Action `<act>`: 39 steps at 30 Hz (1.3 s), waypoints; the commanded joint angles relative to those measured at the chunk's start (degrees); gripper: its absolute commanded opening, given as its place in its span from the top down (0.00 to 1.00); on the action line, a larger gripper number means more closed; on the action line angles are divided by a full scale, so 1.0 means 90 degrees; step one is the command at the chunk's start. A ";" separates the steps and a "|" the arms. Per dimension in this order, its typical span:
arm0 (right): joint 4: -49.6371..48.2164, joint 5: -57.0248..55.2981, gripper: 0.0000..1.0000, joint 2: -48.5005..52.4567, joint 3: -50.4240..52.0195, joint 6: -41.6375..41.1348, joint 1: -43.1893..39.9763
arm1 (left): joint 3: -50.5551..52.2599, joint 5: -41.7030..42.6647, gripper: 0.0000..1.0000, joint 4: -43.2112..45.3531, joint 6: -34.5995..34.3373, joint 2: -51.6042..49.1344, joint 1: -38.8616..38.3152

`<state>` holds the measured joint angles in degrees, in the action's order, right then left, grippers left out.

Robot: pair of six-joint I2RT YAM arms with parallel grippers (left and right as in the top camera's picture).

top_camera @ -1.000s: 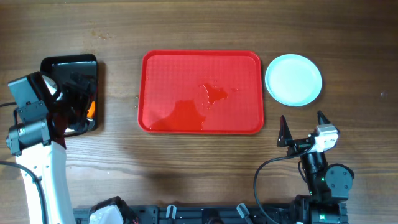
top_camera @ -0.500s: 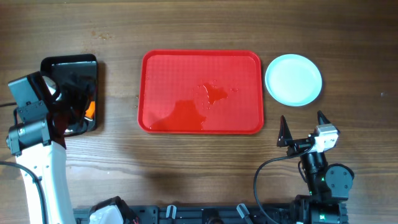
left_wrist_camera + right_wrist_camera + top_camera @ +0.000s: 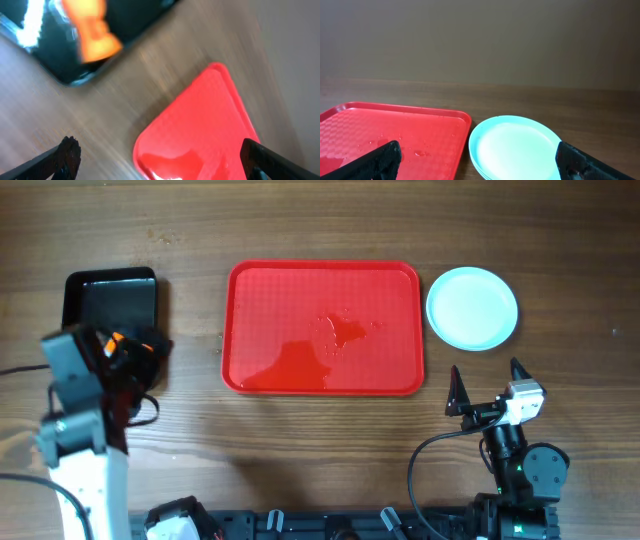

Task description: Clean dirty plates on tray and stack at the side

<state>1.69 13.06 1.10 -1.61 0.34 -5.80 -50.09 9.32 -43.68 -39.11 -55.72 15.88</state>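
Observation:
The red tray (image 3: 322, 328) lies mid-table with no plates on it, only a wet sheen and drops (image 3: 395, 131). The pale mint plates (image 3: 472, 308) sit stacked on the wood just right of the tray, their layered rims showing in the right wrist view (image 3: 516, 147). My right gripper (image 3: 485, 372) rests near the front edge below the stack, open and holding nothing (image 3: 480, 161). My left gripper (image 3: 138, 355) hovers over the near end of the black bin, open and holding nothing (image 3: 160, 157). The left wrist view is motion-blurred, with the tray's corner (image 3: 200, 125) between the fingers (image 3: 66, 155).
A glossy black bin (image 3: 108, 298) stands at the left, with an orange object (image 3: 92, 30) inside it. Bare wood separates the bin from the tray. Cables and the arm bases line the front edge (image 3: 330, 525).
My left arm has drawn back from the bin toward the front edge and swung its wrist toward the tray. The right arm, tray and plates have not moved.

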 commanded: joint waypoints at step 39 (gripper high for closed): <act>-0.0034 0.0078 0.00 -0.0100 0.0027 0.0114 -0.0029 | 0.5530 0.0466 0.00 0.4478 0.3232 0.4843 -0.1462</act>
<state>1.67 13.06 0.93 -1.56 0.36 -5.80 -0.49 17.98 -2.66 -10.55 -14.11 3.05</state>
